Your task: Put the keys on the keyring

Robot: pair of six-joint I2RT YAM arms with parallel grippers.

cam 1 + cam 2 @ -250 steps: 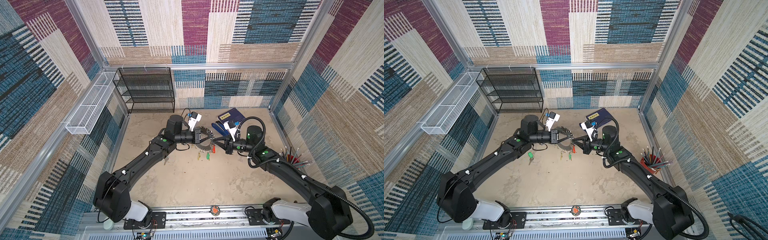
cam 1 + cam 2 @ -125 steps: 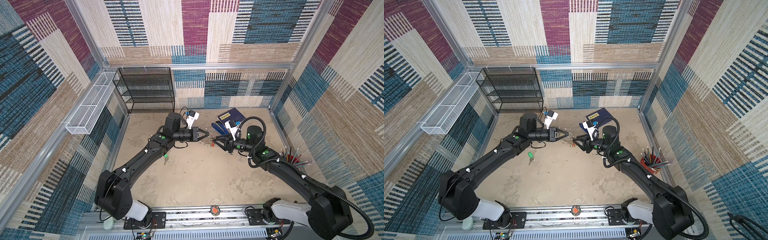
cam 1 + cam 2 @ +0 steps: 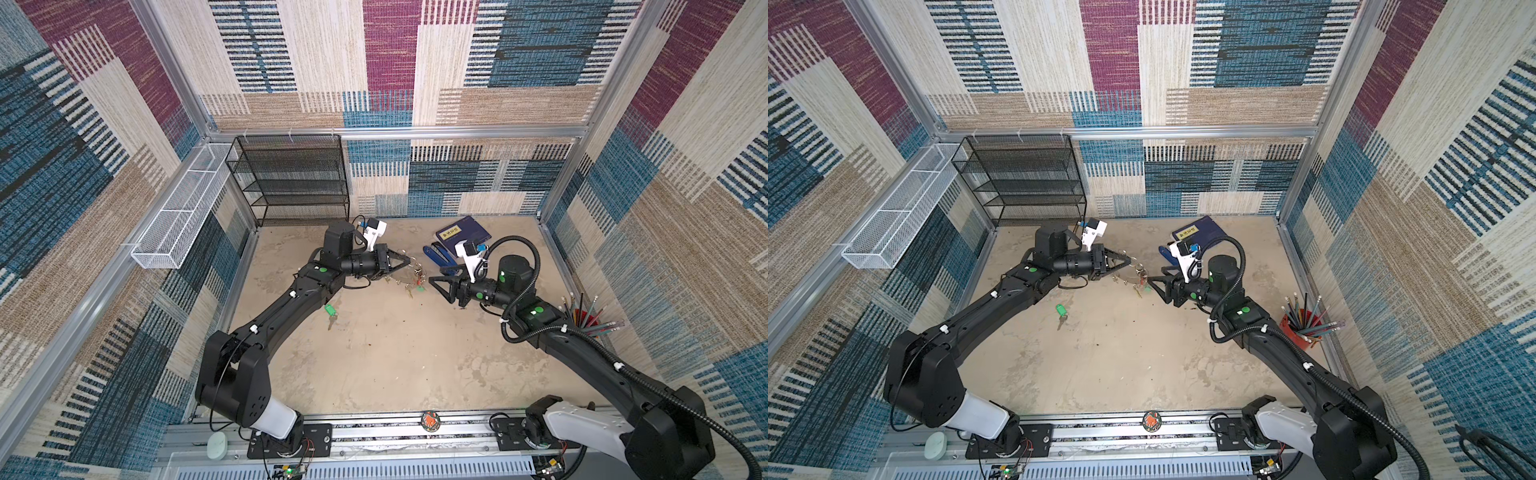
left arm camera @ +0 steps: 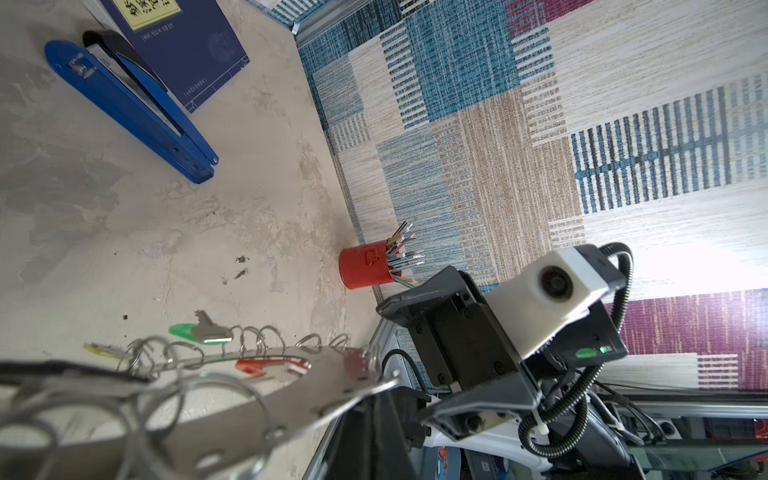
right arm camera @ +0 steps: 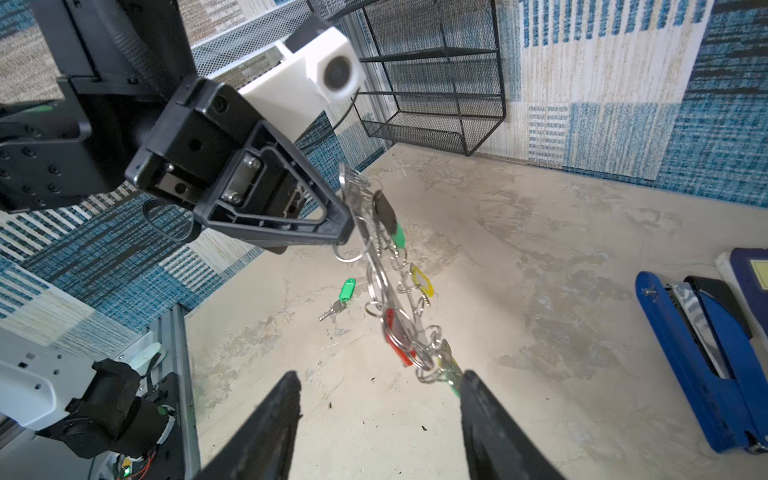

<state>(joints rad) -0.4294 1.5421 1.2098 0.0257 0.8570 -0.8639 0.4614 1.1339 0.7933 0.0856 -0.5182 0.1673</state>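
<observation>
My left gripper (image 3: 408,262) is shut on the rim of the keyring (image 3: 412,277), a flat grey metal disc edged with split rings and coloured tags, and holds it above the floor. In the right wrist view the keyring (image 5: 388,286) hangs edge-on, and a black-tagged key (image 5: 383,212) sits among its rings close to the left fingertips. A key with a green tag (image 3: 329,310) lies loose on the floor beside the left forearm; it also shows in the right wrist view (image 5: 347,289). My right gripper (image 5: 380,378) stands open just short of the keyring's far end, holding nothing.
A blue stapler (image 3: 438,257) and a navy book (image 3: 461,235) lie behind the right gripper. A red cup of pencils (image 3: 584,322) stands by the right wall. A black mesh shelf (image 3: 291,178) and a white wire basket (image 3: 183,208) are at the back left.
My right gripper has opened, let go of the keyring's end and drawn back a little. The left gripper has kept hold of the keyring and shifted slightly left and back.
</observation>
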